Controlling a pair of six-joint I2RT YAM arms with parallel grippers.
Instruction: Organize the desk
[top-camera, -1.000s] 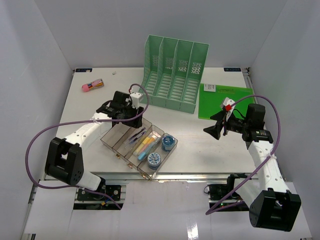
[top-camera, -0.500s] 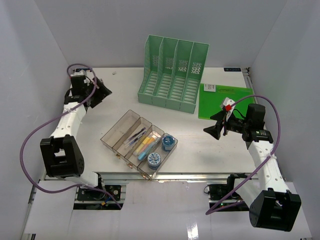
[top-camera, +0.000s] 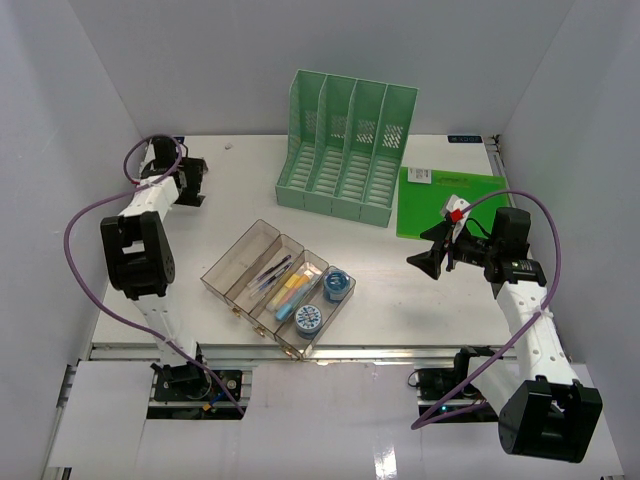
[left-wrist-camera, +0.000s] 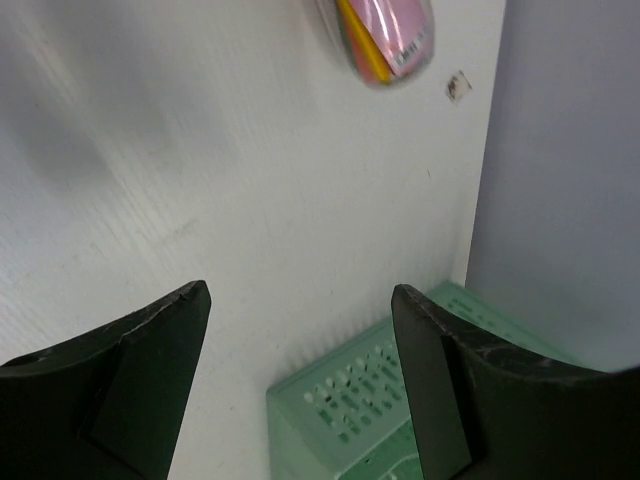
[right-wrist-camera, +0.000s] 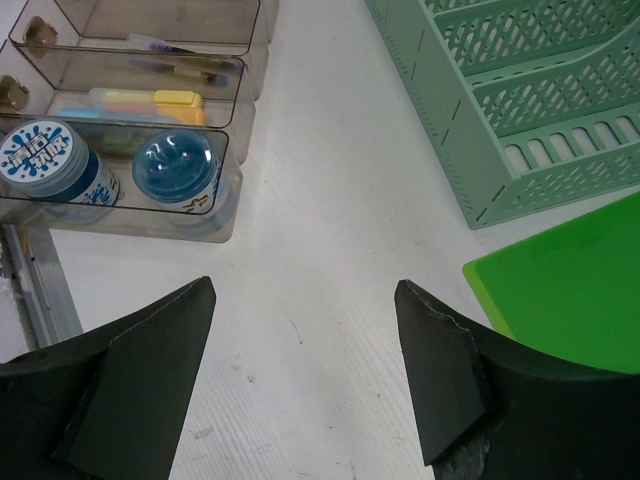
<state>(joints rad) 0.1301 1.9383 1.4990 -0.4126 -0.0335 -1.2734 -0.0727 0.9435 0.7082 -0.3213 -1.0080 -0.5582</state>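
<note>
The white desk (top-camera: 400, 290) holds a clear compartmented tray (top-camera: 278, 288) with pens, highlighters and two blue-lidded jars. A pink and yellow pack (left-wrist-camera: 385, 38) lies near the back left; in the top view my left gripper hides it. My left gripper (top-camera: 198, 183) hovers over that back-left corner, open and empty (left-wrist-camera: 300, 292), with the pack ahead of its fingertips. My right gripper (top-camera: 425, 260) is open and empty above bare desk right of the tray (right-wrist-camera: 305, 288).
A green slotted file rack (top-camera: 350, 145) stands at the back centre and shows in both wrist views (left-wrist-camera: 350, 400) (right-wrist-camera: 520, 100). A green folder (top-camera: 445, 205) lies flat to its right. Grey-white walls close in the desk on three sides.
My left arm swung from above the clear tray to the back-left corner and now sits over the pink pack. The right arm has not moved.
</note>
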